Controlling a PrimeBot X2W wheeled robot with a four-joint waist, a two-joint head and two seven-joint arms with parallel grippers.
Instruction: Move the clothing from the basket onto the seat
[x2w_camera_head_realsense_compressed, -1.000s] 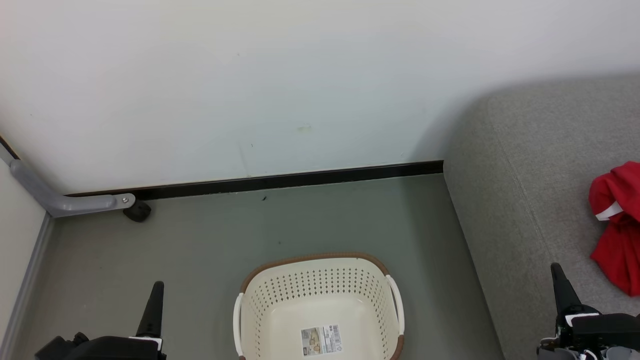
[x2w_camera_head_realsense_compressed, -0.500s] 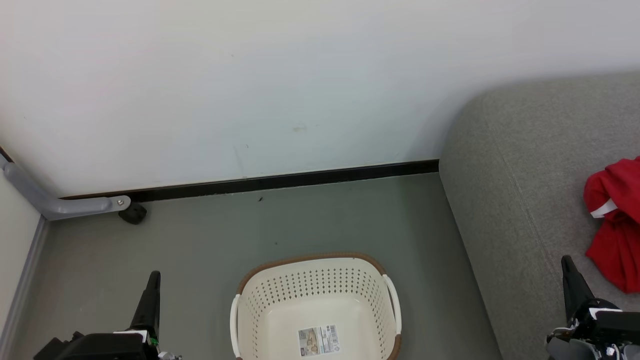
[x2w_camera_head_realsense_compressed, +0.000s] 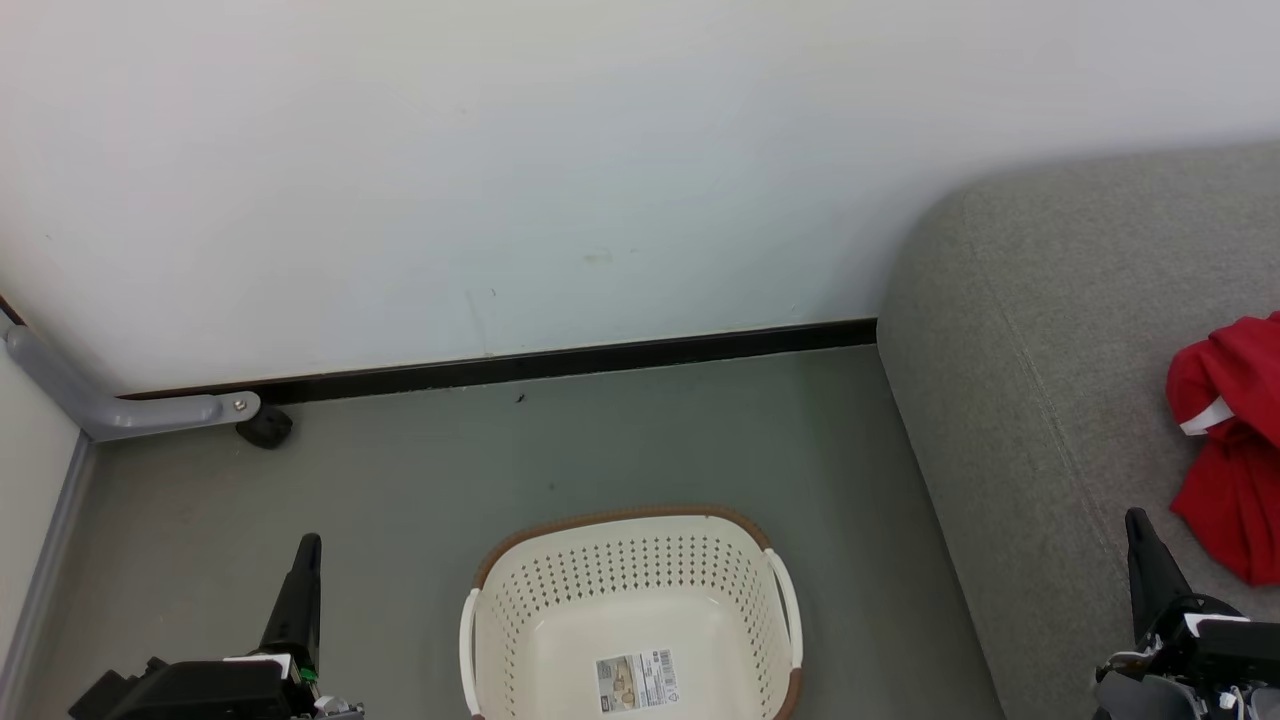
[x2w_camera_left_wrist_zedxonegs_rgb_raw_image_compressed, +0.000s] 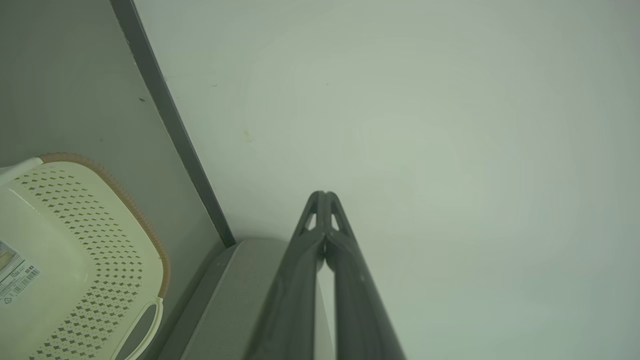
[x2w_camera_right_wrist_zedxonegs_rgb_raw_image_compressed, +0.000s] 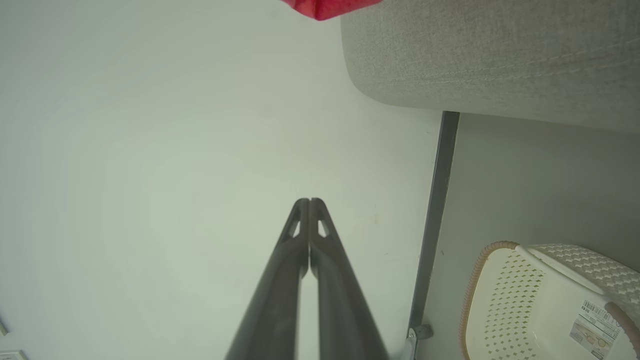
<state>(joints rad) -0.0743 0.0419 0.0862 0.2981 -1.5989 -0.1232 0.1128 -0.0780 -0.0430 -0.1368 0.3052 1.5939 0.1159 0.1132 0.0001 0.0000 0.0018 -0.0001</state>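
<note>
Floor (x2w_camera_head_realsense_compressed: 420, 480) held basket (x2w_camera_head_realsense_compressed: 620, 517); clothing (x2w_camera_head_realsense_compressed: 1235, 440) lay on seat (x2w_camera_head_realsense_compressed: 1020, 350). Left gripper (x2w_camera_left_wrist_zedxonegs_rgb_raw_image_compressed: 323, 194) and right gripper (x2w_camera_right_wrist_zedxonegs_rgb_raw_image_compressed: 310, 200) fingers were pressed together.

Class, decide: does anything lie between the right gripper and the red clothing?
Nothing visible does. Only bare seat separates the right gripper from the clothing, which already lies on it.

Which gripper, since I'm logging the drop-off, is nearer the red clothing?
Right. The right gripper is close beside the clothing on the seat; the left gripper is far across the basket.
</note>
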